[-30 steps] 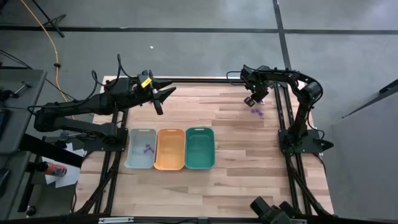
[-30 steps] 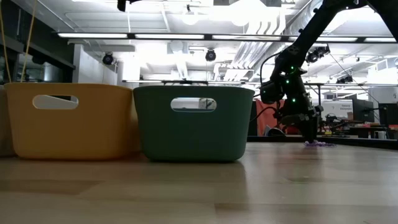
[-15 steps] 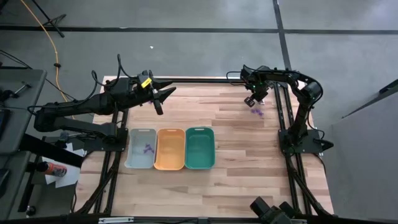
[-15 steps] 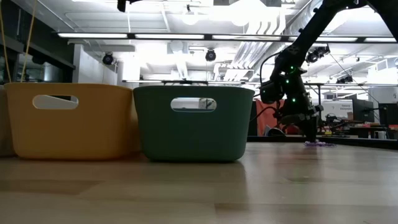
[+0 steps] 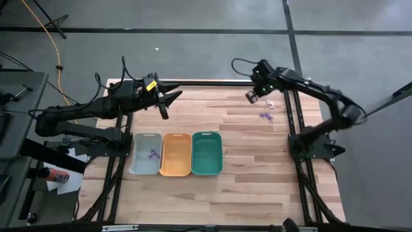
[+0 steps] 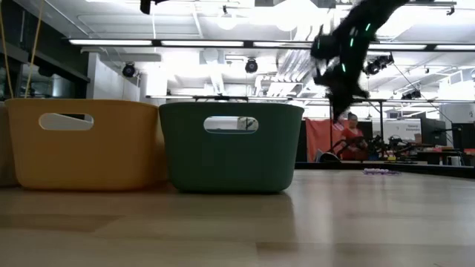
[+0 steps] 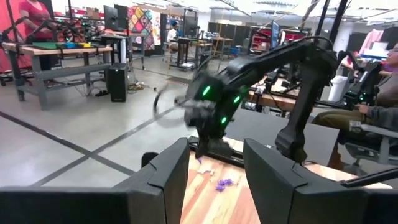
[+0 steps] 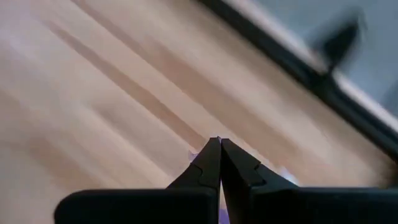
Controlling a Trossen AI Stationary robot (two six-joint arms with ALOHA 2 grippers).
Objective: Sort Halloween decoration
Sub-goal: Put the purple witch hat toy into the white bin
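Wooden counter [image 5: 244,148] — purple decoration piece [image 5: 264,116] looks light, irregular; pinch its middle. Right gripper [image 5: 252,97] raised, jaws closed; left gripper [image 5: 168,100] waits, jaws open.

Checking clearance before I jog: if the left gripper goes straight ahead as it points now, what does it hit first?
Probably nothing close: the left gripper, open, points across bare wooden tabletop. First in line look the small purple decoration pieces and the right gripper above them; depth is unclear.

The wooden table [image 5: 244,142] bears grey [image 5: 145,154], orange [image 5: 176,154] and teal trays [image 5: 206,153], plus purple pieces [image 5: 264,116].
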